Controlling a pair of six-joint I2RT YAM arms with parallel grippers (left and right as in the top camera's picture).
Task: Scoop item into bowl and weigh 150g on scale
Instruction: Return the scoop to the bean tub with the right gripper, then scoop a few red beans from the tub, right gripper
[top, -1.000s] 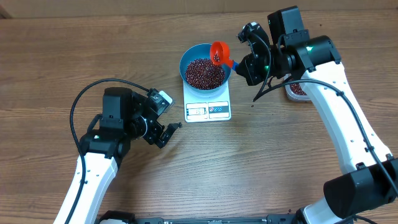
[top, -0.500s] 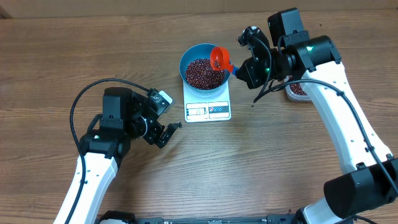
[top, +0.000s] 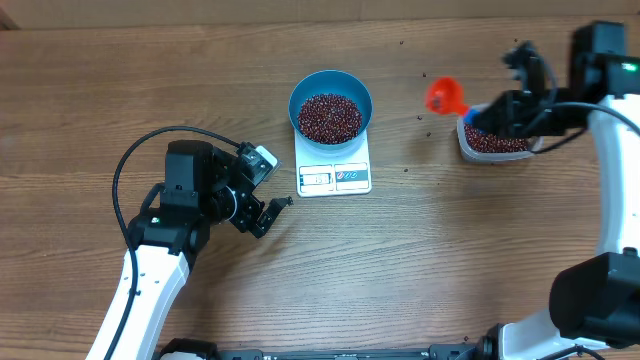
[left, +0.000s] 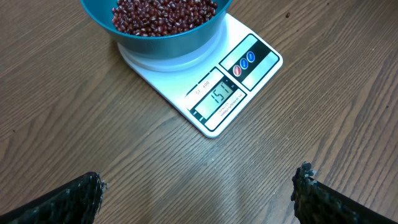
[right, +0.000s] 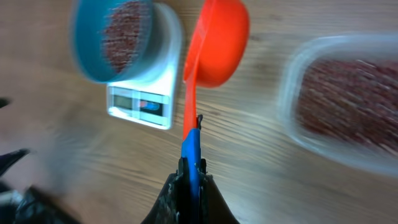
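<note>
Left wrist view, bottom corners: left gripper (left: 199, 186) with fingers spread wide, holding nothing, above bare table (left: 81, 124). Mid-frame: white scale (left: 180, 84), display turned toward lower right. Top edge: blue bowl (left: 168, 43) seated on scale, heaped with beans (left: 161, 12). Right wrist view, bottom centre: right gripper (right: 191, 180) clamped on blue handle (right: 191, 149) of orange scoop (right: 217, 40). Beyond: bowl on scale at upper left, clear tub (right: 287, 106) of beans at right, both blurred.
</note>
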